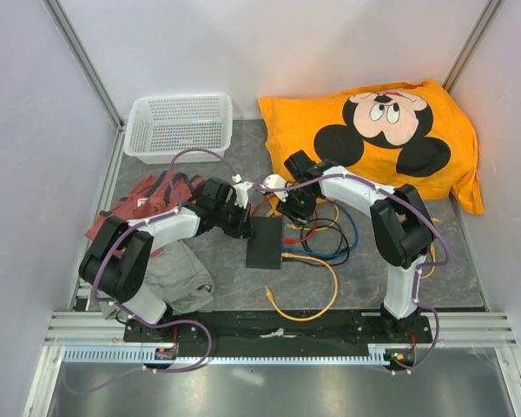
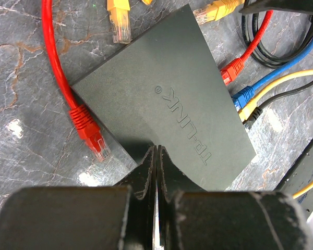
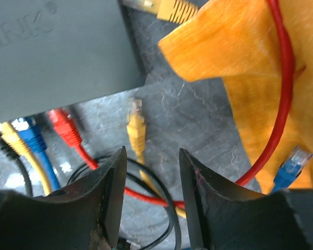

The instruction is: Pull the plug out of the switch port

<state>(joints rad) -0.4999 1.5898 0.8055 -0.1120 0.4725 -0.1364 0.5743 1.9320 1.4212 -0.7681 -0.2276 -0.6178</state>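
Note:
The switch (image 1: 265,241) is a flat matte black box in the middle of the table. My left gripper (image 2: 156,151) is shut and empty, its tips resting on the left edge of the switch (image 2: 167,104). Red (image 2: 230,70), blue (image 2: 243,95), yellow and black plugs sit in its ports. My right gripper (image 3: 151,156) is open beside the port side of the switch (image 3: 57,52). A loose yellow plug (image 3: 135,127) lies on the table just beyond its fingertips, apart from the switch. The plugged red plug (image 3: 62,125) and blue plug (image 3: 31,136) are to its left.
An orange Mickey pillow (image 1: 391,130) lies at the back right, its corner (image 3: 240,67) close to my right gripper. A white basket (image 1: 178,126) stands at the back left and clothes (image 1: 156,252) lie at the left. Loose cables (image 1: 308,300) coil right of the switch. A loose red plug (image 2: 91,134) lies by the switch.

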